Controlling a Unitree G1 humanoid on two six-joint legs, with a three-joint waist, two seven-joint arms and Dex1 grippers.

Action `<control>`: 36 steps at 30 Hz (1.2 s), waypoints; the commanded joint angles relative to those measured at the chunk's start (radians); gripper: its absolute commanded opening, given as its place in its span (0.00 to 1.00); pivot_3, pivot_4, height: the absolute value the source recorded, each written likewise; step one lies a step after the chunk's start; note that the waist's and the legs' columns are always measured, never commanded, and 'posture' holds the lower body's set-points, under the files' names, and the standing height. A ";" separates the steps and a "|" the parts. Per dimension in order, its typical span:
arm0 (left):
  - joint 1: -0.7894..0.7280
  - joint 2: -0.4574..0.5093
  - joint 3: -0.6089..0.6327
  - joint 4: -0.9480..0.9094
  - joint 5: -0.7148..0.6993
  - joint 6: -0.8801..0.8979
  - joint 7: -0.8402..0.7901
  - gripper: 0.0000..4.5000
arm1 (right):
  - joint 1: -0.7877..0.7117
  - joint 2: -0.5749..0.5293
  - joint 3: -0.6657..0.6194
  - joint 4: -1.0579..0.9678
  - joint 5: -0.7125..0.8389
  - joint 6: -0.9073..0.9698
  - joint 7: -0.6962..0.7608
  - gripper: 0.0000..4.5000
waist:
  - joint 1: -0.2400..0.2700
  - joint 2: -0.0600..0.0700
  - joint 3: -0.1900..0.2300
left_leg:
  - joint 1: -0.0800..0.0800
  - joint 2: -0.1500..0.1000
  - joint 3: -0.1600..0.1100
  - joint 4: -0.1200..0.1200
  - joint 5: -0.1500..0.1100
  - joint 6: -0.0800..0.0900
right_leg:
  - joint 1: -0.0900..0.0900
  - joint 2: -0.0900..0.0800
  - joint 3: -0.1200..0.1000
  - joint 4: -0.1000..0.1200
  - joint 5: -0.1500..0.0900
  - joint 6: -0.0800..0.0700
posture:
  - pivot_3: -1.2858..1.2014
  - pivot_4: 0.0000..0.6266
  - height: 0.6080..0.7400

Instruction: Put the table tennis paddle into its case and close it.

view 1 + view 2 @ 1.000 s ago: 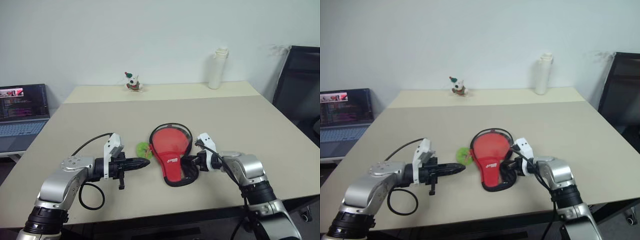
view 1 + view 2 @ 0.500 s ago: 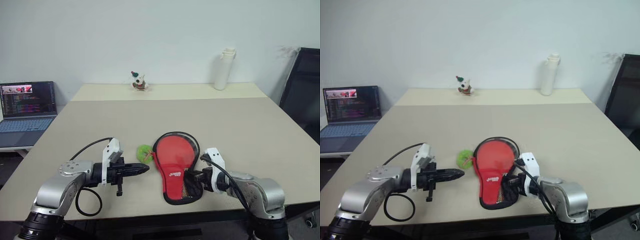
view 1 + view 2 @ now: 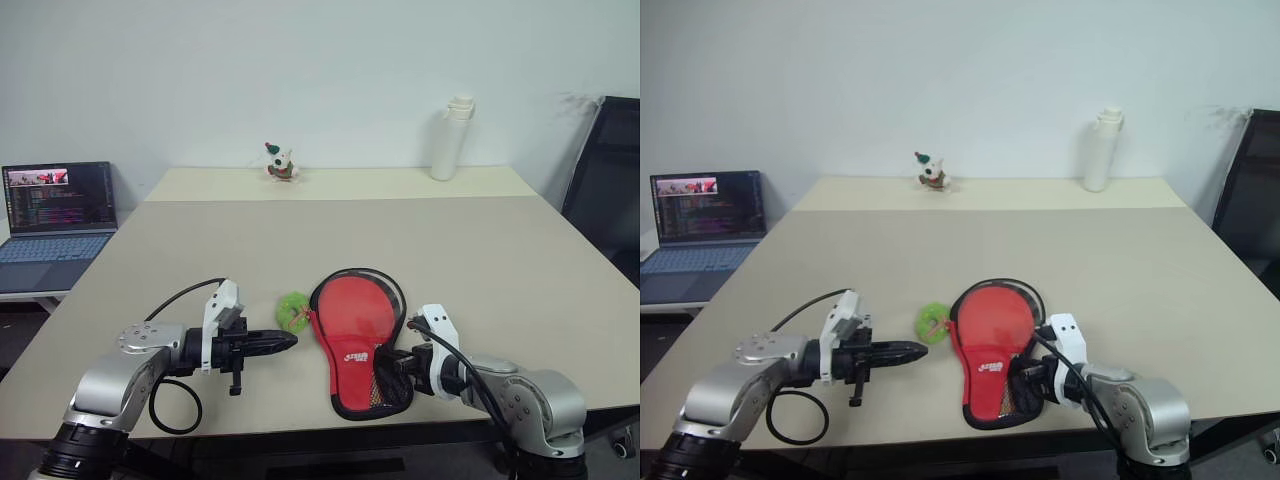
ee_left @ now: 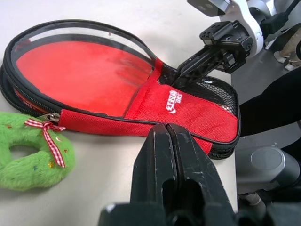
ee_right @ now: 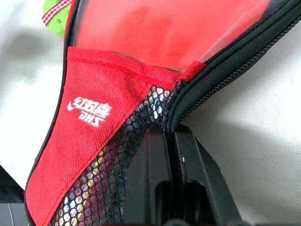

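Note:
The case [image 3: 352,338] lies flat on the table, red side up, with a black mesh pocket and a white logo at its narrow end. A red round face, the table tennis paddle [image 4: 84,70], shows through the case's clear window; its handle is hidden. My right gripper [image 3: 386,362] is shut, its tips pressed to the black zip edge [image 5: 207,89] where the mesh pocket begins. What it pinches there I cannot tell. My left gripper [image 3: 288,340] is shut and empty, pointing at the case's left side, a short way off it.
A green plush toy [image 3: 293,310] with a checked ribbon lies against the case's left edge. At the far table edge [image 3: 350,195] stand a small figurine [image 3: 280,162] and a white bottle [image 3: 447,140]. A laptop [image 3: 55,215] is at left, a black chair [image 3: 610,170] at right.
The whole view has shifted. My right arm has drawn back toward the near table edge, its tips still at the case's narrow end. The left gripper has stayed put.

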 commanded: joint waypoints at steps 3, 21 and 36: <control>-0.017 0.004 -0.006 -0.007 0.005 -0.020 -0.001 0.00 | -0.022 0.018 -0.031 0.008 0.013 -0.011 -0.030 0.00 | 0.000 0.000 0.000 | 0.000 0.000 0.000 0.000 0.000 0.000 | 0.000 0.000 0.000 0.000 0.000 0.000 | 0.52 0.24 1.00; -0.021 -0.041 0.005 0.016 0.012 -0.020 0.075 0.00 | -0.037 -0.054 -0.243 -0.267 0.246 0.049 0.144 0.99 | 0.003 0.001 0.001 | 0.000 0.000 0.000 0.000 0.000 0.000 | 0.000 0.000 0.000 -0.001 0.000 0.000 | 0.52 0.24 1.00; -0.199 -0.159 -0.009 0.264 0.144 0.015 0.391 0.92 | -0.045 -0.166 -0.086 -0.197 0.265 -0.162 0.126 1.00 | 0.004 0.001 0.001 | -0.001 0.000 -0.002 0.000 0.000 0.000 | 0.001 0.000 -0.001 -0.003 0.000 0.000 | 0.52 0.24 1.00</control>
